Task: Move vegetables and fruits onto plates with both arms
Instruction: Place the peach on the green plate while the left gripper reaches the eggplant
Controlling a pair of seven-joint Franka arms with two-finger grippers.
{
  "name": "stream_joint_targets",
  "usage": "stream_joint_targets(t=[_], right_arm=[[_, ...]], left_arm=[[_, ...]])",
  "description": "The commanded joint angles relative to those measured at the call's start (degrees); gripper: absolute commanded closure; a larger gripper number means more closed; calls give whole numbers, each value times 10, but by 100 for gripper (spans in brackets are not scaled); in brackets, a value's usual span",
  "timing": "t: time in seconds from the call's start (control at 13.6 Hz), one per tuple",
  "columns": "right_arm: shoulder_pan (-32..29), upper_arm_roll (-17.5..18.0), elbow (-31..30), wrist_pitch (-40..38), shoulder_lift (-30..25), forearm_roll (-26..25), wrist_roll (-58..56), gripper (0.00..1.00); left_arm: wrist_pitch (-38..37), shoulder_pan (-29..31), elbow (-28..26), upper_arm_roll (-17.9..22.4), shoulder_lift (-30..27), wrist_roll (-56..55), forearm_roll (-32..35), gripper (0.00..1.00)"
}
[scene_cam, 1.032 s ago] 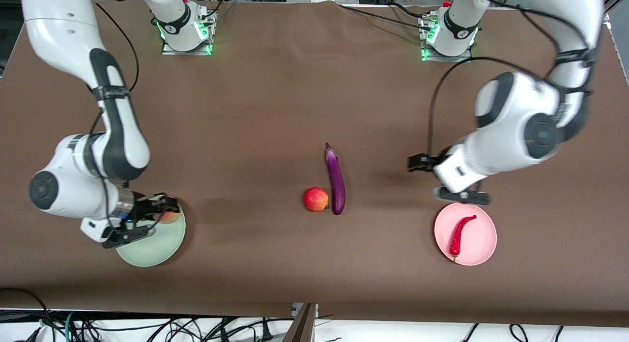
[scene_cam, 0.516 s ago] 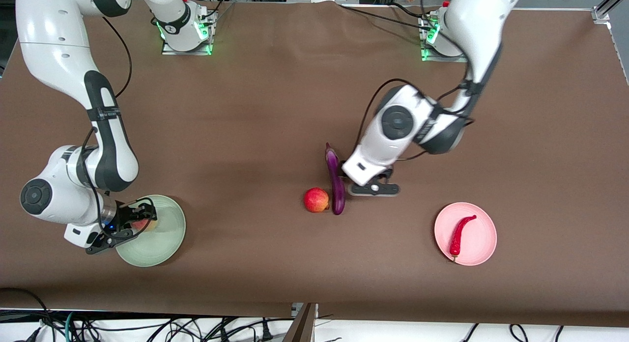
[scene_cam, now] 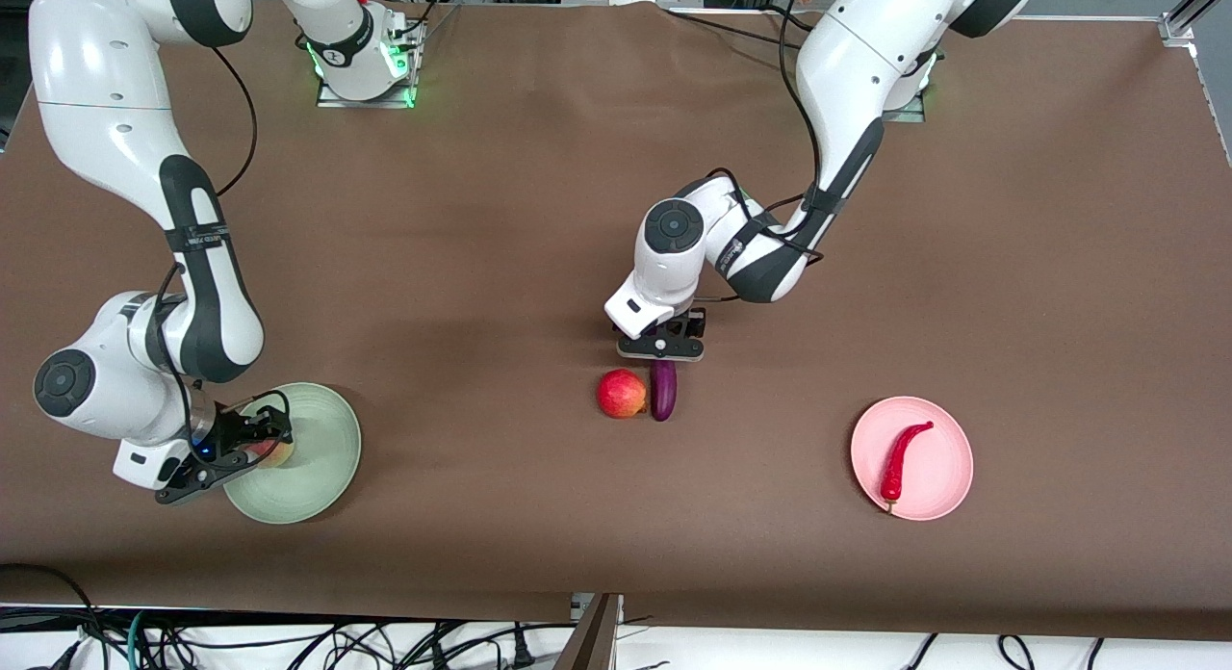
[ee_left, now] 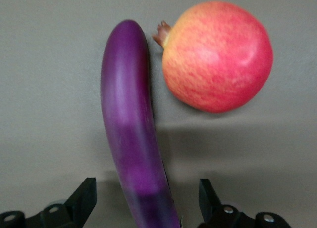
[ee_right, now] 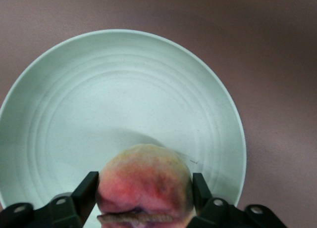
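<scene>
A: Front view first. Left hand [scene_cam: 662,347]?
B: Spread open, straddling the purple eggplant [scene_cam: 663,390] beside the pomegranate [scene_cam: 621,393] on the surface [scene_cam: 481,218].
A: Right hand [ee_right: 144,201]?
B: Clamped on the peach [ee_right: 144,188] over the green plate [ee_right: 119,104]. Chili pepper [scene_cam: 899,459] on pink plate [scene_cam: 948,477].

The brown table [scene_cam: 500,218] carries a green plate [scene_cam: 318,477], a pink plate [scene_cam: 938,449], an eggplant [scene_cam: 663,391] and a red fruit [scene_cam: 621,394] side by side
</scene>
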Motion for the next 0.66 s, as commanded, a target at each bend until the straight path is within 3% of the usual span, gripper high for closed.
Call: stream_joint_targets(t=[0.0,0.07,0.22,0.29,0.59], right_arm=[[-2,13,-4,6,-14,4,-3,0],[8,16,-4,5,-23,3,4,0],[41,15,-4,2,-43,4,47,0],[48,19,-4,1,-46,6,75,0],[82,71,-3,7,-57,6,235,0]], left_arm=[[-1,-8,5,8,5,-19,16,47],[-2,-7,4,9,9,-23,16,52],[-5,-2,0,9,11,-23,16,83],[-8,3,0,9,11,-24,15,91],[-79,36,7,9,-10,-23,15,97]])
